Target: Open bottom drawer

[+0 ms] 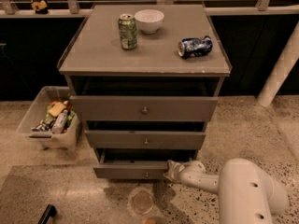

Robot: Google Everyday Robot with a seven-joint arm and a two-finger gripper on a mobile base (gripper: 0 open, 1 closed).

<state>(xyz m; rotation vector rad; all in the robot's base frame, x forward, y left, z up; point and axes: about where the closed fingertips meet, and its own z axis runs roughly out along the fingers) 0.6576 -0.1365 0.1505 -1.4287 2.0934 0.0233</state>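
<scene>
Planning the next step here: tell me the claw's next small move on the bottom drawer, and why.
Probably draw the claw straight out from the cabinet, taking the bottom drawer with it. The claw sits at the right end of that drawer's front, and the drawer is out only slightly, with a narrow dark gap behind its front.

On the cabinet an upright can stands at the left, a bowl is just behind it to the right, and a lying can is further right. Under the top, the top drawer is above the middle drawer, and the bottom drawer is lowest, with the gripper at the right end of its front. A bin stands on the floor, left of the cabinet.
</scene>
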